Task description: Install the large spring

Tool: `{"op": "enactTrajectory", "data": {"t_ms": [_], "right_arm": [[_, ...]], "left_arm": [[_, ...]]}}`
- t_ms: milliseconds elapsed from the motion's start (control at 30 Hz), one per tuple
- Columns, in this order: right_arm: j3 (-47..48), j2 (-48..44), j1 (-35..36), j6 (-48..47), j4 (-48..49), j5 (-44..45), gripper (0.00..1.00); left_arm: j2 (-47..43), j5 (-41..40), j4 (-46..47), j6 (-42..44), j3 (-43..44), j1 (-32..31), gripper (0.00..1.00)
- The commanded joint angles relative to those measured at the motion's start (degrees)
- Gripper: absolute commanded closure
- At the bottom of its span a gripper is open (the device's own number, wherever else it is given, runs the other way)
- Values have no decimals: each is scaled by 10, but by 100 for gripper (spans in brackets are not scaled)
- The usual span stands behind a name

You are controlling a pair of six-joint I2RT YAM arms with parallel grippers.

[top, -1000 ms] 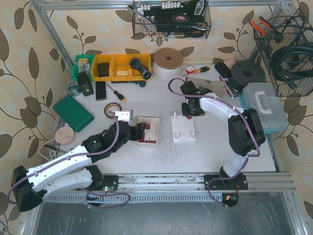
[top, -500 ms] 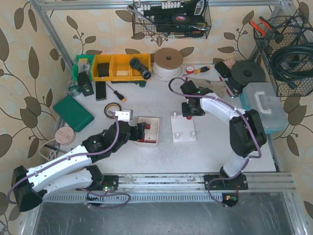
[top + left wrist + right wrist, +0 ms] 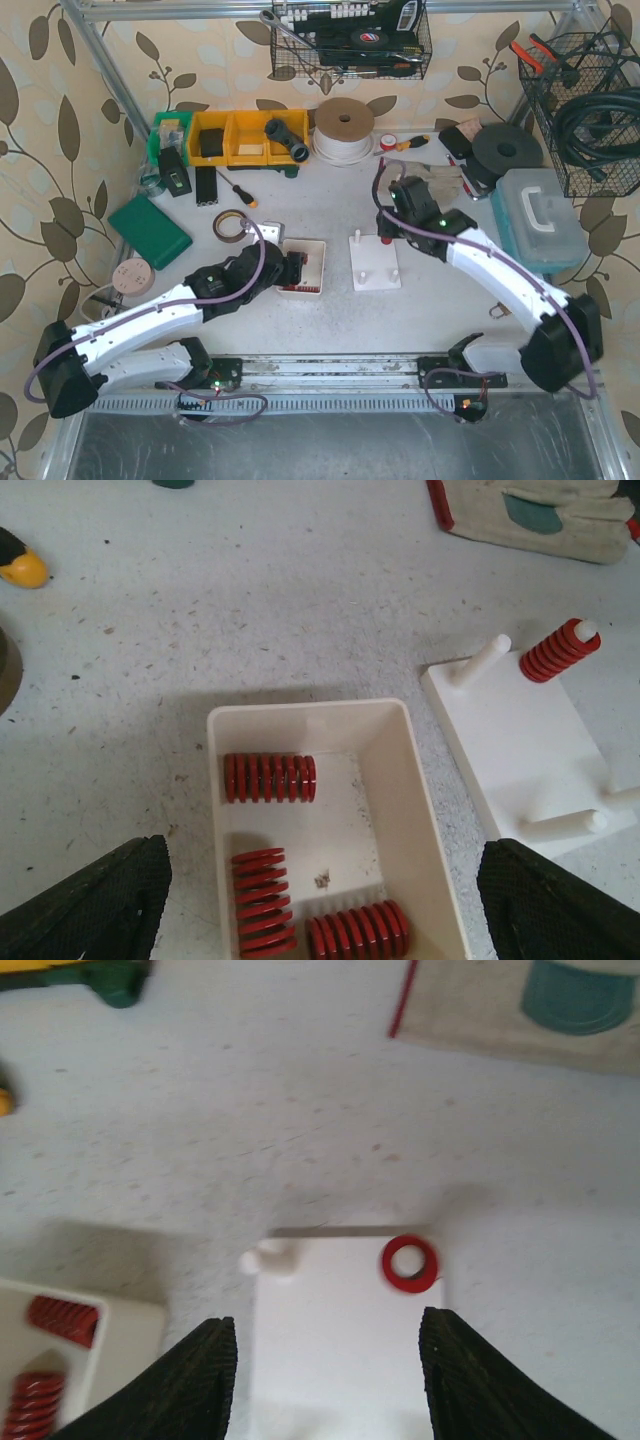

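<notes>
A white tray [image 3: 425, 810] holds three red springs: one [image 3: 268, 778] at its far end, one [image 3: 265, 900] at the near left and one [image 3: 358, 932] at the near edge. My left gripper [image 3: 320, 910] hangs open above the tray's near end, holding nothing. To the right stands the white peg base [image 3: 520, 740]. A slimmer red spring [image 3: 558, 650] sits on its far right peg. My right gripper [image 3: 330, 1380] is open above the base, clear of that spring [image 3: 408, 1262]. The far left peg [image 3: 265, 1257] is bare. From above, tray [image 3: 322, 250] and base [image 3: 372, 277] lie side by side.
A work glove [image 3: 530, 515] lies beyond the peg base. Yellow bins [image 3: 240, 135], a wire reel [image 3: 345, 120] and a black disc [image 3: 505, 150] line the back. A green pad [image 3: 150, 232] and a tape ring [image 3: 230, 222] sit left, a clear-lid box [image 3: 535, 215] right.
My right gripper opened and drew back from the far right peg, leaving the red spring on it. My left gripper stayed over the tray.
</notes>
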Motion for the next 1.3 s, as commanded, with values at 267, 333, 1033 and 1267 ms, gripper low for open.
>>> {"op": "enactTrajectory", "data": {"t_ms": [267, 333, 1033, 1267], "right_arm": [[-255, -198, 86, 126, 259, 8, 50], [-263, -210, 86, 127, 263, 15, 50], [-258, -181, 65, 120, 282, -10, 51], [-257, -174, 63, 120, 286, -10, 52]], "left_arm": [[177, 190, -106, 73, 181, 33, 26], [218, 220, -152, 88, 224, 41, 31], [250, 254, -166, 26, 162, 65, 31], [321, 223, -157, 0, 177, 65, 31]]}}
